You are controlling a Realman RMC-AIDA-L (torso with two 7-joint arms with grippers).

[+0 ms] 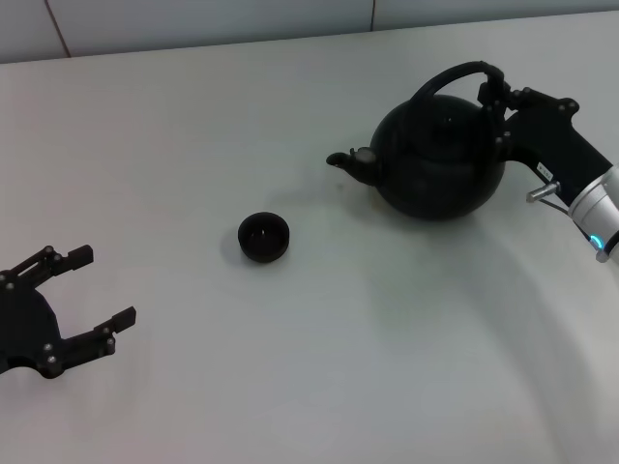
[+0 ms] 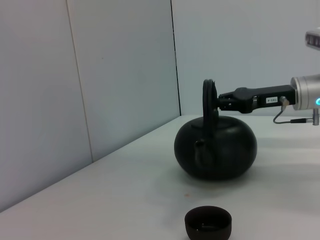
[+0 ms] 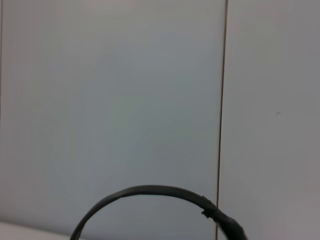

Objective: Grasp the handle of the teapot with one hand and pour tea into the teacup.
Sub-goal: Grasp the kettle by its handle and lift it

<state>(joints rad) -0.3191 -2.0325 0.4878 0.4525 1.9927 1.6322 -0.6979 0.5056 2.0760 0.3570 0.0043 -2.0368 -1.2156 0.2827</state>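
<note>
White tabletop [image 1: 193, 116], pale wall behind. Teapot [image 1: 440, 159] sits upright far right, teacup [image 1: 264, 237] well apart off its spout, looks empty. Right gripper [image 1: 495, 97] at the handle [image 1: 450, 75], fingers pinching its rear end. Left gripper [image 1: 92, 290] parked near-left, fingers spread. Grasp done; lift and pour remain.

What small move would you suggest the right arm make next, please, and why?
Probably lift the teapot slightly. The right hand is at the handle and looks closed on it, yet the pot sits on the table, its spout pointing toward the teacup nearby.
</note>
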